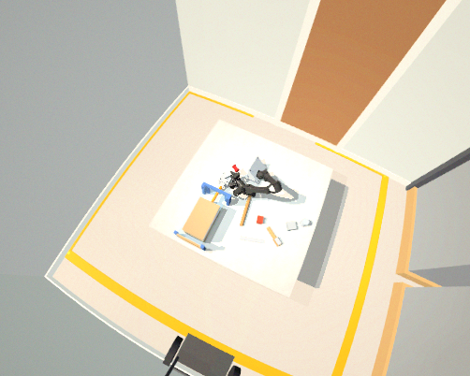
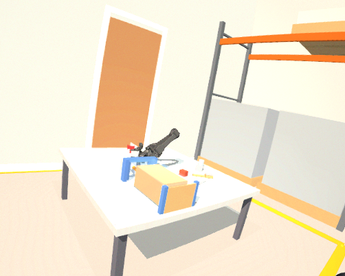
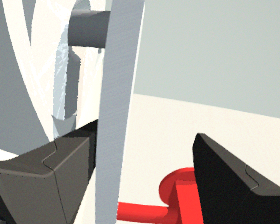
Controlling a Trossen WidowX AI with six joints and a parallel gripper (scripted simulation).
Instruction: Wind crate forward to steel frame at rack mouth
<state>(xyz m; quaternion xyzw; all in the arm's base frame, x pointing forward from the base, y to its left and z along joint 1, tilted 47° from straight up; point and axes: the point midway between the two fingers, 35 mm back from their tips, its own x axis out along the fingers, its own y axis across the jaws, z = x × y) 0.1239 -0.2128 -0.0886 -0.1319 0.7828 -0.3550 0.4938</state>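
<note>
The tan crate sits flat behind the blue frame, with a small gap between them. An orange strap shows in that gap. My gripper is open over the winch area, beyond the frame. In the wrist view a long grey bar passes between the fingers, close beside the left one. A red part shows low near the right finger; a red piece also shows beside the gripper in the top view and the exterior view. The winch hole is hidden.
A long orange-brown bar lies beside the arm. A red block, a wooden-handled tool, a grey square piece and a white cup are farther right. A grey plate lies by the arm.
</note>
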